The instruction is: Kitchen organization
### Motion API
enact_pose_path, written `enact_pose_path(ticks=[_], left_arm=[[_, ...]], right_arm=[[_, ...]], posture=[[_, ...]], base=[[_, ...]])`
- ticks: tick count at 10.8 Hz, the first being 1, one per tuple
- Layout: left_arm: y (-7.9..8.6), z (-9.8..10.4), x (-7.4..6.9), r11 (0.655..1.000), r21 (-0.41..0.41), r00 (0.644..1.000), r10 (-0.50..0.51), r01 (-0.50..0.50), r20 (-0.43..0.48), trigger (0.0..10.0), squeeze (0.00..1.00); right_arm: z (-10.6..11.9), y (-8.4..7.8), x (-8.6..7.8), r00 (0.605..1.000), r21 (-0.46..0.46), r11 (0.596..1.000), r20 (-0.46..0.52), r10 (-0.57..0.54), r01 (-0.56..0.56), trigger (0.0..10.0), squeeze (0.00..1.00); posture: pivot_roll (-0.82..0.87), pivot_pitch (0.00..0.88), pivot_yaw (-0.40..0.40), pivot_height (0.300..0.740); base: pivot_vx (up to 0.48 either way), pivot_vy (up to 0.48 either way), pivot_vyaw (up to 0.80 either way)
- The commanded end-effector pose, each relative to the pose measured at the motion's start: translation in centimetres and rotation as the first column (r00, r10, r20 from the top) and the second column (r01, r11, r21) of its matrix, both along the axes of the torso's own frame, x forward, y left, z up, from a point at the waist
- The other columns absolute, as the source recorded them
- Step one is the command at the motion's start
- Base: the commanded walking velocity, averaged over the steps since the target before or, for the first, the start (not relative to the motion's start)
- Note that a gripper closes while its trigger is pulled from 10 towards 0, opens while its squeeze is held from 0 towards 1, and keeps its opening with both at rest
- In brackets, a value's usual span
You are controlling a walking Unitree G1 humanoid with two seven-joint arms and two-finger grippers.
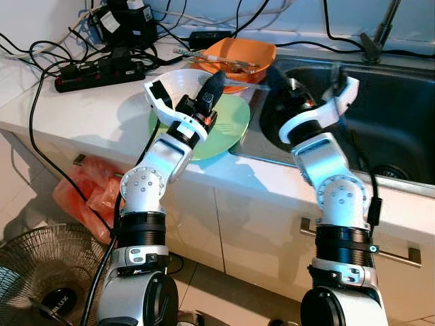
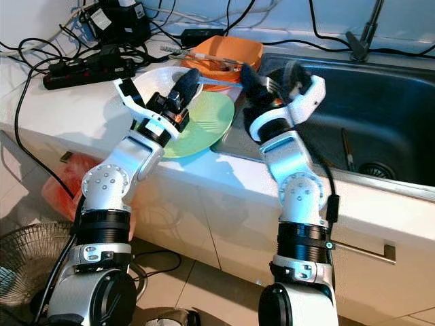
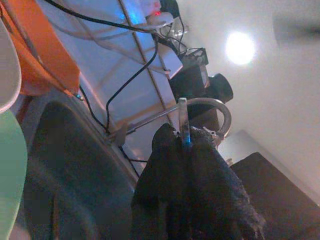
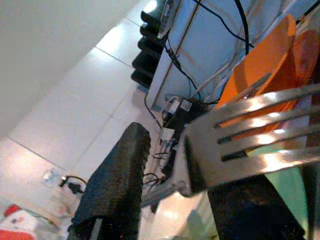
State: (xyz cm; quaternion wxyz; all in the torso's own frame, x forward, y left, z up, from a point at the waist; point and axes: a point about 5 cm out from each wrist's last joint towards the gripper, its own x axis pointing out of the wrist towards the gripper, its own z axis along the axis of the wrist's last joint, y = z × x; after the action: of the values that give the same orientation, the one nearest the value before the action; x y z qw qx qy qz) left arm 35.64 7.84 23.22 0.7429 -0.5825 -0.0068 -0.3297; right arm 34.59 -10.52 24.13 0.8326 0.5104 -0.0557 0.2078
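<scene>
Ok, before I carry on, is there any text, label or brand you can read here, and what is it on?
Nothing reads clearly.
Fan hub: white lettering, too blurred to read.
Black adapter on the counter: white sticker, too small to read.
Left arm: small mark on its lower collar, too small to read.

Two silver metal arms, segments rounded, shiny. Ball-shaped elbow joints studded with small round screws. Black ribbed bands below elbows, then silver collars, black cylinders at shoulders. White curved plastic brackets at wrists. Left claw (image 1: 212, 87): long black fingers, textured fabric-like pads; orange-red bits at wrist base. Right claw (image 2: 270, 80): same black fingers, dark wrist housing. Black cable clipped along outer side of each arm.
</scene>
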Motion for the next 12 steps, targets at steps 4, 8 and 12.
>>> enact_pose_path(ticks=[4,8,12], left_arm=[[-1.1,-0.8,-0.3,1.0,-0.015,0.999,-0.024,0.024,-0.022,0.0,0.0],[-1.1,-1.2,-0.2,1.0,0.007,0.999,-0.011,0.011,-0.04,0.0,0.0],[-1.6,-1.9,0.0,0.996,0.094,0.997,0.001,0.006,-0.074,10.0,1.0]], right_arm=[[1.2,3.8,-0.3,0.992,0.12,0.985,-0.002,0.123,-0.121,0.0,0.0],[1.2,3.4,-0.1,0.995,0.119,0.989,-0.011,0.095,-0.093,0.0,0.0],[1.3,2.3,0.3,0.999,0.111,0.993,-0.019,0.041,-0.039,0.0,0.0]], posture=[[0.09,0.049,0.131,0.74],[0.09,0.05,0.13,0.74],[0.09,0.053,0.129,0.74]], base=[[0.0,0.0,0.0],[0.0,0.0,0.0],[0.0,0.0,0.0]])
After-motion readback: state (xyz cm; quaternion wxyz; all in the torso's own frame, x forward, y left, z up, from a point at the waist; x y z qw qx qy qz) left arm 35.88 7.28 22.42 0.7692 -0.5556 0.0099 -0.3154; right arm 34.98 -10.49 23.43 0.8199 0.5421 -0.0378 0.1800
